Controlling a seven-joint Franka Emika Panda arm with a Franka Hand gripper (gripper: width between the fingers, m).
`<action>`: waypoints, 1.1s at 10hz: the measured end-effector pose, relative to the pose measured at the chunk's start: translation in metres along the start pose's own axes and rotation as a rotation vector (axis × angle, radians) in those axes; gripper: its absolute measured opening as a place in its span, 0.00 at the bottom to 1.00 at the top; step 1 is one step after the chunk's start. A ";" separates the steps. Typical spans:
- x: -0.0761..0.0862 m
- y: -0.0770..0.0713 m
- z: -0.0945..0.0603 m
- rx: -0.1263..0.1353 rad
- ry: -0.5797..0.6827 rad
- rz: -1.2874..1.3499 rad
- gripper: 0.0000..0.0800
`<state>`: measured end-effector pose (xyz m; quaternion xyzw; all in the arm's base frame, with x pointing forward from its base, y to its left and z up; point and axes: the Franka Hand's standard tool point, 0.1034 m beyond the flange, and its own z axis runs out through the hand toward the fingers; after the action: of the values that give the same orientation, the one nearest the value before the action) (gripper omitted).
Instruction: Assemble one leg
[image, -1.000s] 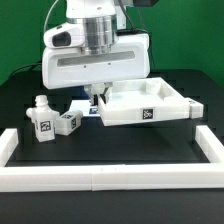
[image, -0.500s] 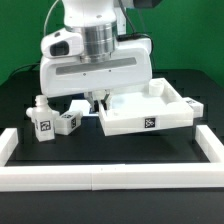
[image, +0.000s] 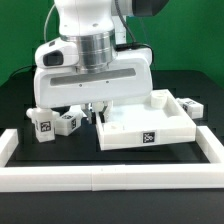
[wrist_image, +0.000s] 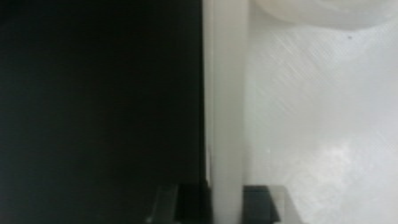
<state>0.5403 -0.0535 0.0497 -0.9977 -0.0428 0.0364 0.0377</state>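
Exterior view: gripper fingers clamp the white tray by its wall on the exterior view's left; tagged leg stands nearby, untouched, on the black table.

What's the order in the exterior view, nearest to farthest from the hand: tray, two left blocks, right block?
1. Tray: its wall sits between the hand's fingers.
2. Inner left block, beside the tray.
3. Outer left block.
4. Right block, beyond the tray.
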 end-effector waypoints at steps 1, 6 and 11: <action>0.000 0.000 0.002 0.000 -0.002 0.000 0.07; 0.053 -0.012 0.032 -0.009 0.009 0.086 0.07; 0.054 -0.022 0.035 -0.011 0.009 0.103 0.07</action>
<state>0.5894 -0.0246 0.0124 -0.9989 0.0083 0.0337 0.0304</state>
